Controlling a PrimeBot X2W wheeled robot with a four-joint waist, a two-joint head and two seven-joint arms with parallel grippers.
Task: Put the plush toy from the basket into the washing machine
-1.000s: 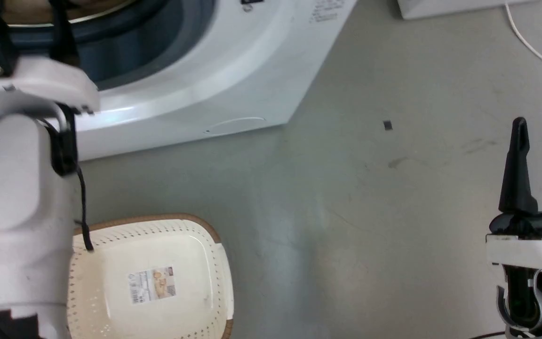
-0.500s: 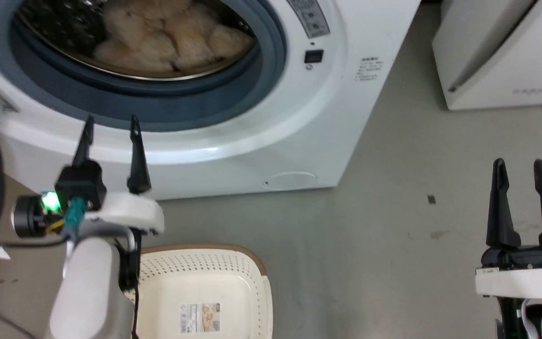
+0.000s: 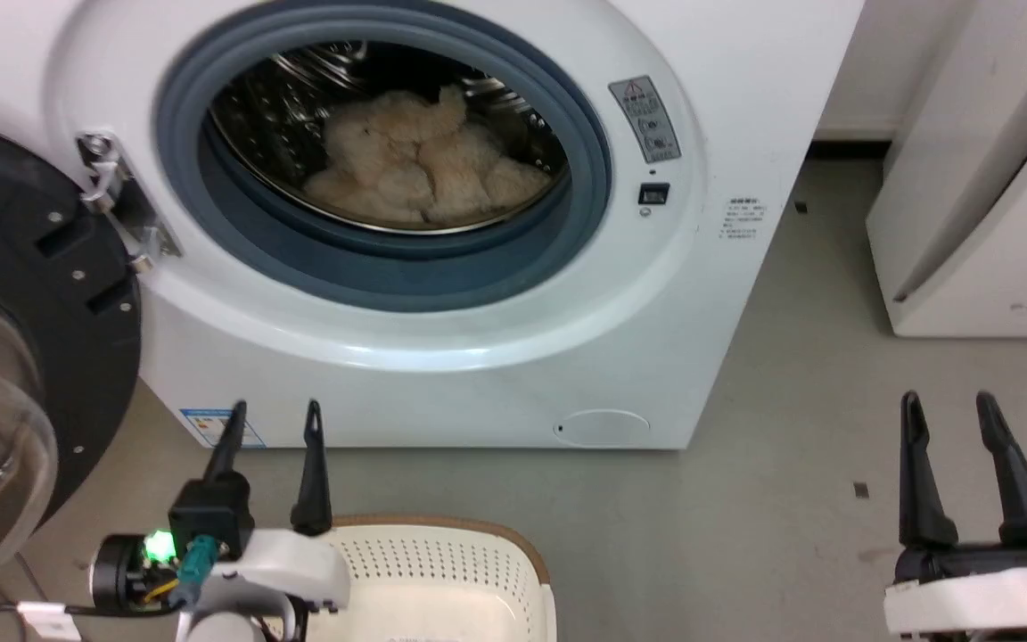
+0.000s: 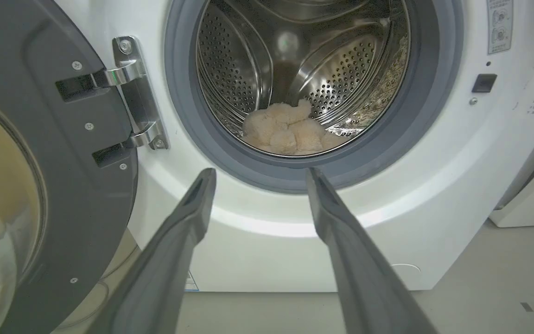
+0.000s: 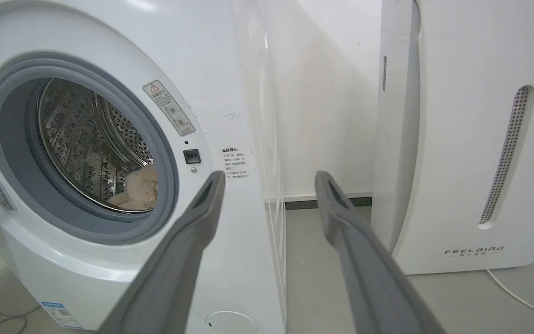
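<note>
Both the left gripper (image 3: 275,408) and right gripper (image 3: 948,399) gape empty, yet the plush toy (image 3: 415,169) at twelve o'clock could tumble through the open door (image 3: 50,294).

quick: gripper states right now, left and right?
Left gripper: open, holding nothing.
Right gripper: open, holding nothing.

Grey floor (image 3: 745,535) under the washing machine (image 3: 478,392), the basket (image 3: 433,571) and a white appliance (image 3: 968,250); one small dark speck (image 3: 860,489)
</note>
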